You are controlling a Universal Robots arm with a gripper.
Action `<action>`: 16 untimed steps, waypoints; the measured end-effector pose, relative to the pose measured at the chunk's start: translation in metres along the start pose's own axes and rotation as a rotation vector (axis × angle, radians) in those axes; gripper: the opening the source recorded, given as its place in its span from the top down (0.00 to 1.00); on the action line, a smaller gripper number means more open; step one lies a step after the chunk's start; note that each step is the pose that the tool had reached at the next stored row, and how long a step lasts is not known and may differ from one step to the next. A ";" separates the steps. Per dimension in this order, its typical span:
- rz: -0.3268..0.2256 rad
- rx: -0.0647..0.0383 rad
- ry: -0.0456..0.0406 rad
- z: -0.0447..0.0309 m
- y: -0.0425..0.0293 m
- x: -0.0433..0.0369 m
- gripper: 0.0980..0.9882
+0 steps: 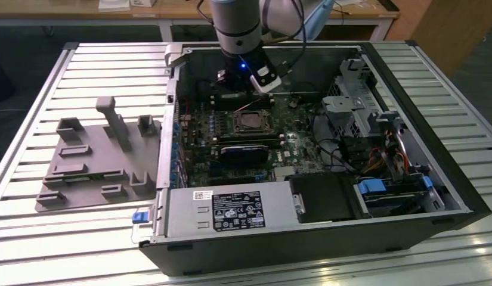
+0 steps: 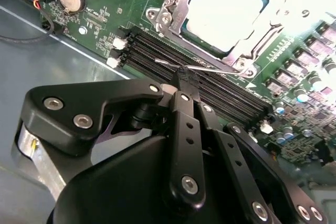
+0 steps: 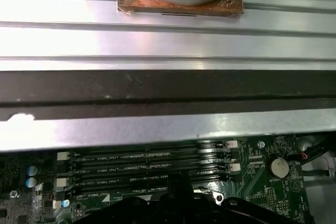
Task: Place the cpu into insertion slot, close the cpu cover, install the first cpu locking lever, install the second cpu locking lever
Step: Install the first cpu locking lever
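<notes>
We see the cpu (image 2: pixel 226 9) seated in the insertion slot (image 1: pixel 234 123), the cpu cover (image 2: pixel 176 3) apparently down. The claw (image 2: pixel 185 77) is clenched on a thin locking lever (image 2: pixel 215 70), which looks not yet latched.

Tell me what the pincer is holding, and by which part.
The pincer looks shut on a thin metal locking lever, pinching its straight rod mid-length.

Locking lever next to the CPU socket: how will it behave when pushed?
The locking lever is a thin bare metal rod, so probably light and springy, flexing under push. Smooth and narrow, it may slip in the gripper closed on it.
</notes>
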State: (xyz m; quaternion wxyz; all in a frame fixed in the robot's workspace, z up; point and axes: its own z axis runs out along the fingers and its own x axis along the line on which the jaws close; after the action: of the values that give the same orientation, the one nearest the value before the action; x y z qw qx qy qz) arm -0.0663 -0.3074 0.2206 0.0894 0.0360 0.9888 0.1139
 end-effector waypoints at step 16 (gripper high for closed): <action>0.098 0.039 -0.0406 0.0040 0.0015 -0.0011 1.00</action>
State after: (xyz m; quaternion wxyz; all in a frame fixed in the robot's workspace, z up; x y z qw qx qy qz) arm -0.0644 -0.3051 0.2173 0.1030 0.0886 0.9859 0.0979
